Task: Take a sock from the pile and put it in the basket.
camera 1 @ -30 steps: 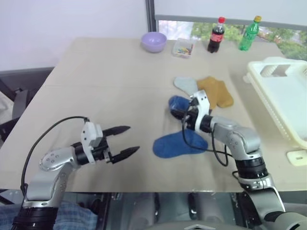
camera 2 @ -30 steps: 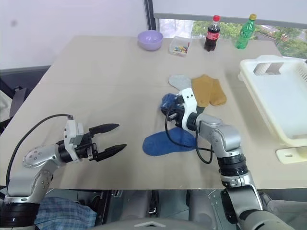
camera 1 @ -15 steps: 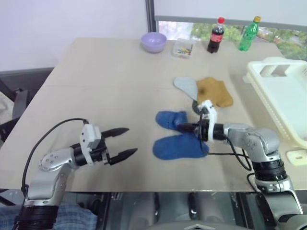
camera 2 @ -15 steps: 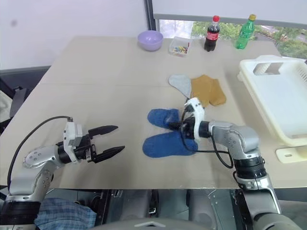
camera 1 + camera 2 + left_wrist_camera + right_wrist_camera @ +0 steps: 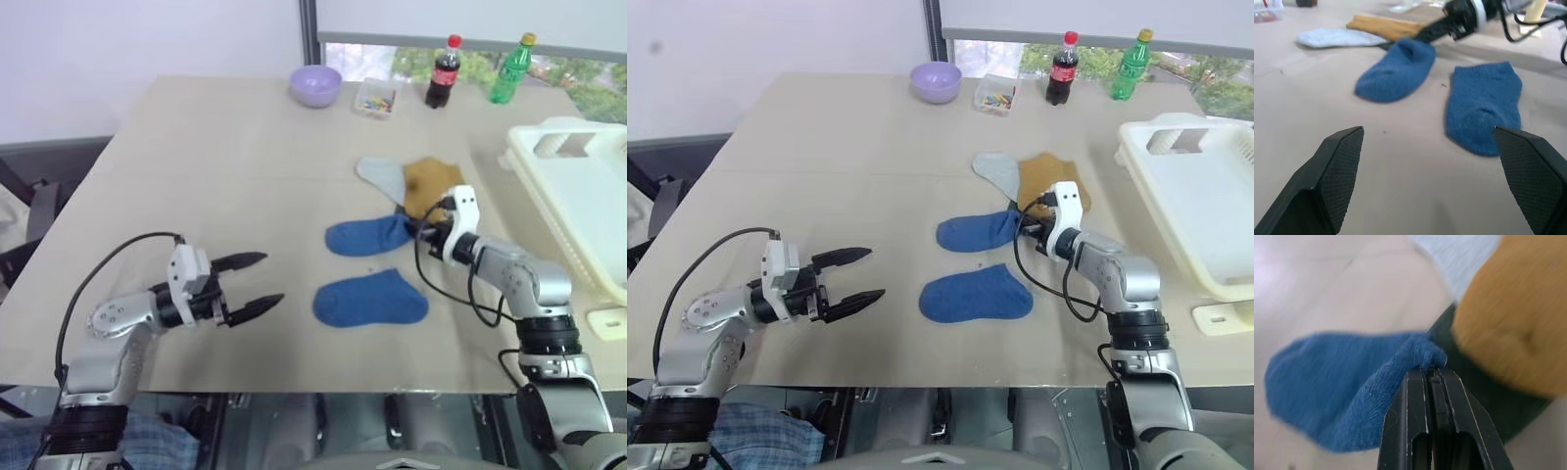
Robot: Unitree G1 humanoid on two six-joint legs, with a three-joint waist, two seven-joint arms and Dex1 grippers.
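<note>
Right pincer [image 5: 423, 231] is pressed together on the cuff edge of a royal blue sock [image 5: 367, 236], which lies stretched flat on the beige desk [image 5: 216, 186], its toe pointing away from the pincer. The pinched cuff sits at the near edge of the pile [image 5: 416, 184], where a mustard yellow sock [image 5: 431, 183] overlaps a pale grey-blue sock [image 5: 380, 174]; a dark sock edge shows beneath the yellow one in the right wrist view. A second royal blue sock [image 5: 370, 299] lies flat and apart, nearer the robot than the pile. Left pincer [image 5: 257, 284] is spread wide, empty, held just above the desk well to the left of the pile, its fingers pointing toward the blue socks. The white laundry basket [image 5: 578, 201] stands to the right of the pile at the desk's edge. Beyond the pile stand a lilac bowl [image 5: 314, 85], a small clear tray [image 5: 374, 100], a cola bottle [image 5: 442, 71] and a green bottle [image 5: 510, 69]
</note>
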